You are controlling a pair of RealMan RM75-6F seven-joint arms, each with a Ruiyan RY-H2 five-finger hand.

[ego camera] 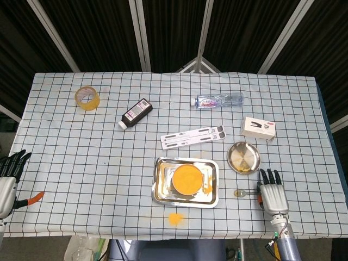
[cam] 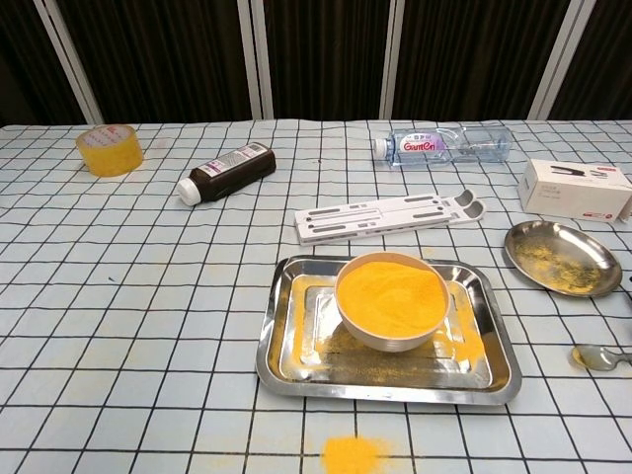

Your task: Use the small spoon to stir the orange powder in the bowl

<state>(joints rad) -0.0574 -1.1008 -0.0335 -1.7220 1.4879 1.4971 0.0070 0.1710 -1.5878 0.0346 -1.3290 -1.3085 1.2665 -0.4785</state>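
Pickup step under way: the right hand point(ego camera: 273, 194) is pinching the handle of the small spoon point(ego camera: 243, 192), right of the tray point(ego camera: 159, 187) carrying one bowl point(ego camera: 188, 179) of orange powder point(cam: 390, 288). Next: lift the spoon. The left hand point(ego camera: 9, 174) is empty, fingers spread

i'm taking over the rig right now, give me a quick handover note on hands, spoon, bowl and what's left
Right robot hand: partly closed, at the table, pinching the small spoon's handle.
Left robot hand: at the table's far left edge, holding nothing.
Bowl of orange powder sits in the steel tray; some powder is spilled in the tray and on the cloth in front.
Done: spoon grasped.
Left: bring the spoon to the bowl, stir.
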